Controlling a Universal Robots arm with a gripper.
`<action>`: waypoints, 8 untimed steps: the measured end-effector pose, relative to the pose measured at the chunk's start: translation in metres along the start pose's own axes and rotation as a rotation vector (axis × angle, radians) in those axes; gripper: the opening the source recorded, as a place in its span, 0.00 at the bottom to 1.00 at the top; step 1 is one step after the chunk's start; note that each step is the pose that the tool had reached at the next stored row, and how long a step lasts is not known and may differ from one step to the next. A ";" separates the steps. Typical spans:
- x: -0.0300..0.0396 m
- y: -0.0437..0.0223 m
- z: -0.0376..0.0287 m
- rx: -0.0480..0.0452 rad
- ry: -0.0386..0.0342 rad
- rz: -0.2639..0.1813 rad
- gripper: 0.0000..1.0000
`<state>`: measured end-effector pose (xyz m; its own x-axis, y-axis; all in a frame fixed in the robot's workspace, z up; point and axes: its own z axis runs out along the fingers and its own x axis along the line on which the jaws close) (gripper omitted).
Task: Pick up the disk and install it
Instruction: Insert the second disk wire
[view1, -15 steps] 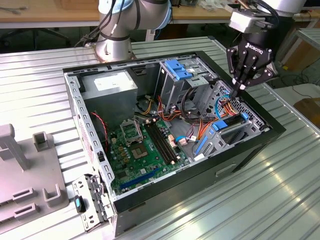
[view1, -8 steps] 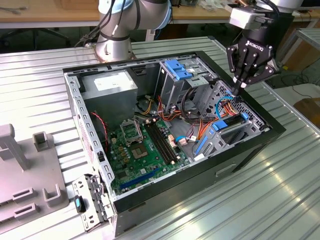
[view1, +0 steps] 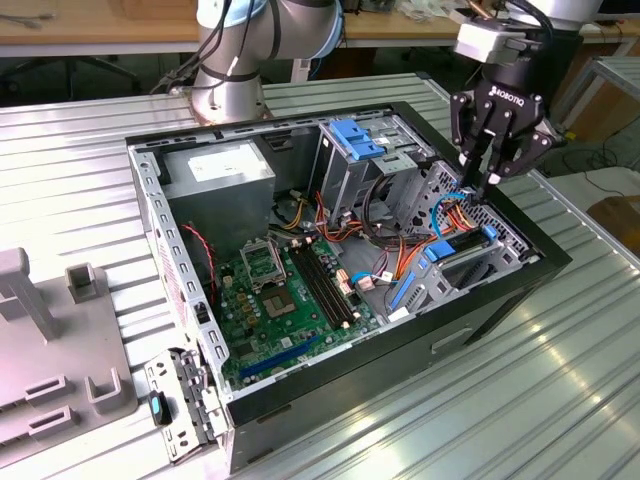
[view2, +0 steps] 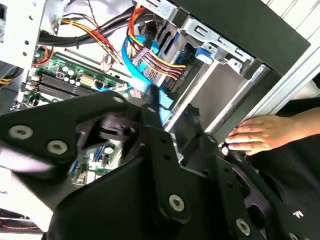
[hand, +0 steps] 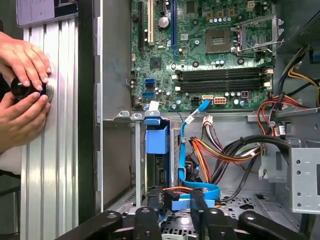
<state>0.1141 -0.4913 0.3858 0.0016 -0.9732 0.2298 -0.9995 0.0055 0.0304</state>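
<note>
The disk (view1: 460, 262) sits low in the drive bay at the open computer case's end on the exterior view's right, its dark body framed in bright blue. In the first wrist view the disk (hand: 156, 140) stands in the bay just beyond my fingers (hand: 152, 205). My gripper (view1: 480, 185) hangs over that end of the case, tips down above the orange and blue cables and the disk. In both wrist views the gripper (hand: 176, 200) (view2: 171, 112) shows its two tips a little apart, with nothing held between them.
A grey drive cage with a blue latch (view1: 355, 135) stands behind the bay. Cable bundles (hand: 225, 150) crowd the space beside the disk. A person's hands (hand: 25, 65) (view2: 260, 132) rest on the ribbed table beside the case. A grey fixture (view1: 60, 350) sits at the exterior view's left.
</note>
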 end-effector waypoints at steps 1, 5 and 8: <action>-0.0028 -0.0014 0.0025 -0.0001 0.0175 0.001 0.48; -0.0162 -0.0018 0.0031 0.0005 0.0739 0.001 0.48; -0.0293 -0.0017 0.0024 0.0007 0.1269 0.003 0.48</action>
<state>0.1157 -0.4634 0.3767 0.0027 -0.9363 0.3511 -0.9996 0.0080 0.0289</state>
